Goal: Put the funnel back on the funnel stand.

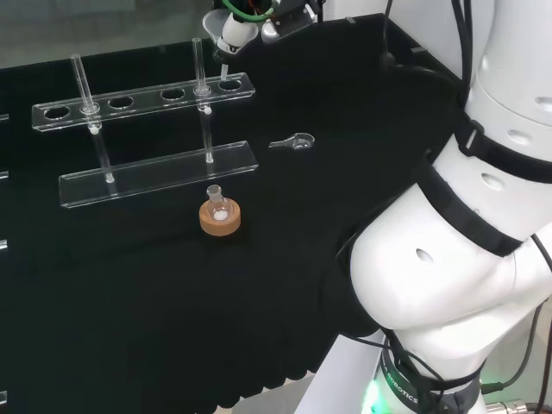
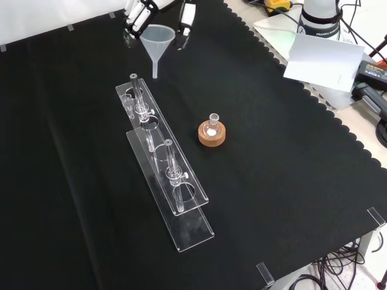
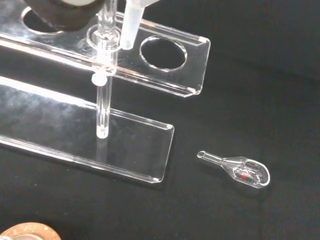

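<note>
Hand point(image 2: 140, 13) curled round funnel point(image 2: 158, 42), stem hanging to one side of the end hole of funnel stand point(image 2: 163, 175). Risk: stem off-centre, striking the rim or the upright post and jarring the stand.

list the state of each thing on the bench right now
clear plastic funnel: held upright beside the stand's end, not yet seated
hand: fingers curled round the funnel's rim
clear acrylic funnel stand: upright, holes empty
small round glass flask: upright in cork ring
small clear glass scoop: lying flat on cloth
</note>
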You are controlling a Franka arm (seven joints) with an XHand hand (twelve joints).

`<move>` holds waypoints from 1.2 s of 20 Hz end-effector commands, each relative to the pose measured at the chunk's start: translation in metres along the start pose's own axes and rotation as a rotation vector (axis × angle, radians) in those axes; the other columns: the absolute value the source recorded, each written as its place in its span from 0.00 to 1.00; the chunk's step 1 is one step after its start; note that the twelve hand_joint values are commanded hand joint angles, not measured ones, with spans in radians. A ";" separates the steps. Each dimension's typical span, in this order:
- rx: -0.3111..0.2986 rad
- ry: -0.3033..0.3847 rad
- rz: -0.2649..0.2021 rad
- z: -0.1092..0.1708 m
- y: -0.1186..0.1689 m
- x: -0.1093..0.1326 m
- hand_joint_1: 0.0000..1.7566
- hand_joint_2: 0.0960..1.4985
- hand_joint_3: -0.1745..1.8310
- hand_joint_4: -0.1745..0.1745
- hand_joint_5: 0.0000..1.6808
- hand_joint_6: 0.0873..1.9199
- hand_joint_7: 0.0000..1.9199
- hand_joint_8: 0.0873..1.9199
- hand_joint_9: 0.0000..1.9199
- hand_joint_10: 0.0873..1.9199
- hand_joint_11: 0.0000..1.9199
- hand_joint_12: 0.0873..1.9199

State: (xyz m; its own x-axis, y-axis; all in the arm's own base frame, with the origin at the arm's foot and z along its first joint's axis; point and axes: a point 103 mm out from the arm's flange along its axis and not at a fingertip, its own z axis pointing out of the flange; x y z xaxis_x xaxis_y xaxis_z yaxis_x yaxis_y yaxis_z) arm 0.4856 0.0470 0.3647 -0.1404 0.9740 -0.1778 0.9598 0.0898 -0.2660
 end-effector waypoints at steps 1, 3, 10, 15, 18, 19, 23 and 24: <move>0.008 0.009 -0.026 0.008 0.033 -0.024 0.49 0.68 0.00 0.43 0.34 0.22 0.26 0.32 0.45 0.19 0.36 0.63; 0.009 0.018 -0.027 0.010 0.039 -0.031 0.49 0.68 0.00 0.43 0.34 0.22 0.26 0.32 0.45 0.19 0.36 0.63; 0.015 0.025 -0.033 0.021 0.055 -0.044 0.49 0.68 0.00 0.43 0.33 0.22 0.26 0.32 0.45 0.19 0.36 0.63; 0.031 0.023 -0.026 0.028 0.066 -0.048 0.49 0.68 0.00 0.43 0.33 0.22 0.26 0.32 0.45 0.19 0.36 0.63; 0.035 0.033 -0.038 0.032 0.072 -0.050 0.49 0.68 0.00 0.43 0.33 0.22 0.26 0.32 0.45 0.20 0.36 0.63; 0.036 0.036 -0.043 0.033 0.074 -0.051 0.49 0.68 0.00 0.43 0.33 0.22 0.26 0.32 0.45 0.20 0.36 0.63; 0.049 0.036 -0.052 0.040 0.079 -0.051 0.49 0.68 0.00 0.43 0.33 0.22 0.26 0.32 0.45 0.20 0.36 0.63; 0.056 0.029 -0.044 0.041 0.081 -0.050 0.49 0.68 0.00 0.43 0.33 0.22 0.26 0.32 0.45 0.20 0.36 0.63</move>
State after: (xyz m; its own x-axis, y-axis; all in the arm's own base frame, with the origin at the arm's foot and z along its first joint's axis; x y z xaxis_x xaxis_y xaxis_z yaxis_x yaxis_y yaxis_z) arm 0.5568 -0.0023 0.3193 -0.1827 0.9750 -0.1269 0.9400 0.1354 -0.3131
